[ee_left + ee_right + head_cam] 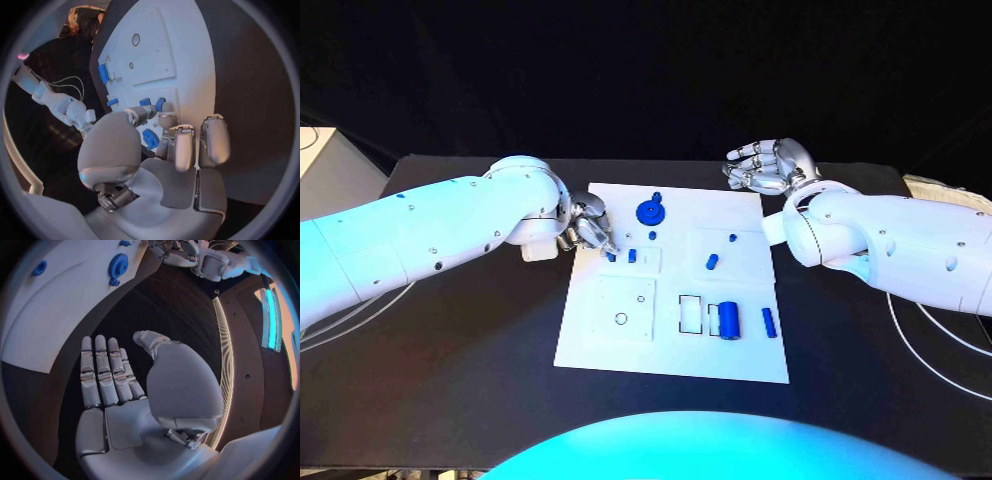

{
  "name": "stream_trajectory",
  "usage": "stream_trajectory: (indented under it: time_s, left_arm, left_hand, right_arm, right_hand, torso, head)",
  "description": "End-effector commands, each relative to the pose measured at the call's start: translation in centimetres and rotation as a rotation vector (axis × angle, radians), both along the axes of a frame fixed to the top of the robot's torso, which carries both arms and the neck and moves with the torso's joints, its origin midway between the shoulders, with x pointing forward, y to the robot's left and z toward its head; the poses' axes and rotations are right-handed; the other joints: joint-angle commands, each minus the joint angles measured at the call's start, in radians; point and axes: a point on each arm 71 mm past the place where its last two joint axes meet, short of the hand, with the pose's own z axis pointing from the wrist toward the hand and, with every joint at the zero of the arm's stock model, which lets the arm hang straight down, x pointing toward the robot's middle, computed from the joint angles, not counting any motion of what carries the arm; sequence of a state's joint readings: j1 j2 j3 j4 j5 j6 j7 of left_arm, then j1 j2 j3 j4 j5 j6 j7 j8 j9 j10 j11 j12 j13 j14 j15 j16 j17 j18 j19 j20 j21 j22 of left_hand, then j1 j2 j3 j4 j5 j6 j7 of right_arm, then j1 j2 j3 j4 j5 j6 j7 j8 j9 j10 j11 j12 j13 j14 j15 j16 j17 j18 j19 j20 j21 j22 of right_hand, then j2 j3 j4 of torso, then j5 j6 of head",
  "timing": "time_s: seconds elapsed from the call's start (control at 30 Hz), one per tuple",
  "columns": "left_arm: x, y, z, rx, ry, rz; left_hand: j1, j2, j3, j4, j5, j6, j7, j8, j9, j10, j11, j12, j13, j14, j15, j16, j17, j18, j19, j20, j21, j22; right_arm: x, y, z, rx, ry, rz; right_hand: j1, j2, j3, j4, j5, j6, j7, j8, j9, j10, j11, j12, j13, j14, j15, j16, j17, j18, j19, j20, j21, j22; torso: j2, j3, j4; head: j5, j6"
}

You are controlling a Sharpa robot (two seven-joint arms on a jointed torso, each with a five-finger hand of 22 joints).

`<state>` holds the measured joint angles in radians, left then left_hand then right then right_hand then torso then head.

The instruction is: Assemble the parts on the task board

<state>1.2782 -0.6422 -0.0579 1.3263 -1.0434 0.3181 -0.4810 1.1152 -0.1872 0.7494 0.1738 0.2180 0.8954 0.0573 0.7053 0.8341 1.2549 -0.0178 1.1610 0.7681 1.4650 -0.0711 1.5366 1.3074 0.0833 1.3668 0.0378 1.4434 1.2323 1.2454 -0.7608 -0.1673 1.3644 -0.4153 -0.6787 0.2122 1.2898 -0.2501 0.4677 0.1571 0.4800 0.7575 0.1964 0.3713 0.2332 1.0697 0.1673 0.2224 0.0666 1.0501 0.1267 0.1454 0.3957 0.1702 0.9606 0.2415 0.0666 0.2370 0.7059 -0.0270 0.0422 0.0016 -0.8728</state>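
Blue cylinder [728, 319] on white task board [603, 345]

Glossy white rounded arms [430, 225] dotted with small dark screws; silver segmented hands, left hand [587, 222] and right hand [764, 165]; thin white cables trail alongside.

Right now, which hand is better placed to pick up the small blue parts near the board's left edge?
The left hand, probably. Its fingers are over the board right beside those parts. The right hand is open, off the board's far right corner, holding nothing.
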Motion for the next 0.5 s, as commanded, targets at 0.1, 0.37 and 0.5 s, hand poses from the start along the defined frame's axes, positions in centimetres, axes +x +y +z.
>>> stream_trajectory:
  time_s: [0.1,0.37,0.5]
  left_arm:
    - [-0.69,-0.75,-0.56,0.012,0.031,-0.044]
    - [-0.69,-0.74,-0.48,0.017,-0.001,-0.030]
    - [-0.56,-0.67,-0.39,0.001,-0.019,-0.007]
  left_hand:
    - [0.006,0.004,0.203,-0.199,0.003,0.003,-0.004,-0.002,-0.001,0.004,-0.004,0.003,-0.002,0.086,-0.006,0.003,0.189,-0.013,0.005,-0.002,0.004,0.001]
    - [0.003,0.005,0.205,-0.198,0.003,0.004,-0.004,-0.004,-0.001,0.002,-0.004,0.000,-0.007,0.086,-0.006,0.003,0.188,-0.012,0.003,-0.002,0.003,-0.003]
    - [-0.018,0.001,0.192,-0.185,-0.002,0.005,-0.005,-0.007,-0.001,0.007,-0.004,-0.001,-0.005,0.085,-0.005,0.003,0.187,-0.012,0.002,-0.001,0.002,-0.004]
  right_arm:
    - [-0.05,0.19,0.03,0.002,-0.006,0.022]
    - [-0.05,0.16,0.01,0.002,-0.005,0.022]
    - [-0.06,0.15,-0.02,0.002,-0.005,0.022]
  right_hand:
    - [-0.006,0.006,0.002,-0.006,0.005,-0.006,0.043,0.005,-0.001,-0.005,0.003,0.004,-0.002,-0.003,0.002,-0.006,-0.001,0.014,-0.003,0.002,0.002,-0.001]
    - [-0.006,0.006,0.002,-0.006,0.005,-0.006,0.043,0.005,-0.001,-0.005,0.003,0.004,-0.002,-0.003,0.002,-0.006,-0.001,0.014,-0.003,0.002,0.002,-0.001]
    - [-0.006,0.006,0.002,-0.006,0.005,-0.006,0.043,0.005,-0.001,-0.005,0.003,0.004,-0.002,-0.003,0.002,-0.006,-0.001,0.014,-0.003,0.002,0.002,-0.001]
  torso:
    - [0.000,-0.0008,0.0012]
    - [0.000,-0.0010,0.0012]
    - [-0.001,-0.0008,0.0010]
  head:
    - [-0.002,0.000]
    - [-0.002,0.000]
    - [-0.003,0.000]
